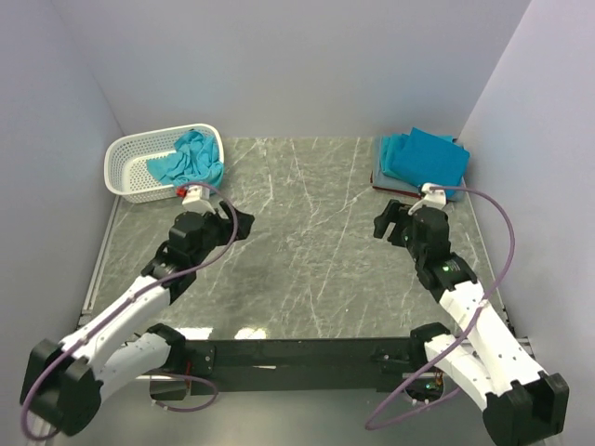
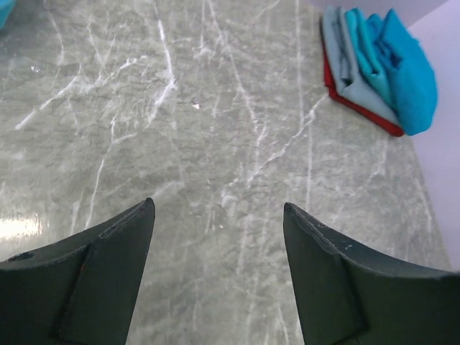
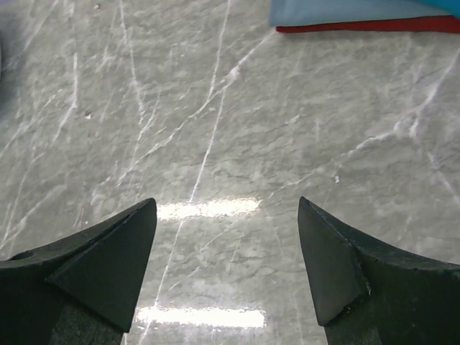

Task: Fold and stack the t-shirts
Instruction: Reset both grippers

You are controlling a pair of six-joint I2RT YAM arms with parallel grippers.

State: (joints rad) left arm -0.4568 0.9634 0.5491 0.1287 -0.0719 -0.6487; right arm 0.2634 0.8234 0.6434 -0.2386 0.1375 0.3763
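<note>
A stack of folded t-shirts (image 1: 424, 162) lies at the back right of the table: teal and turquoise on top, grey below, red at the bottom. It also shows in the left wrist view (image 2: 381, 68), and its red and light-blue edge shows in the right wrist view (image 3: 359, 18). A crumpled turquoise t-shirt (image 1: 192, 158) lies in the white basket. My left gripper (image 1: 240, 223) is open and empty, above bare table right of the basket. My right gripper (image 1: 384, 223) is open and empty, just in front of the stack.
The white lattice basket (image 1: 139, 163) stands at the back left. The grey marble table (image 1: 311, 242) is walled in by white panels on the left, back and right. A black rail runs along the near edge between the arm bases.
</note>
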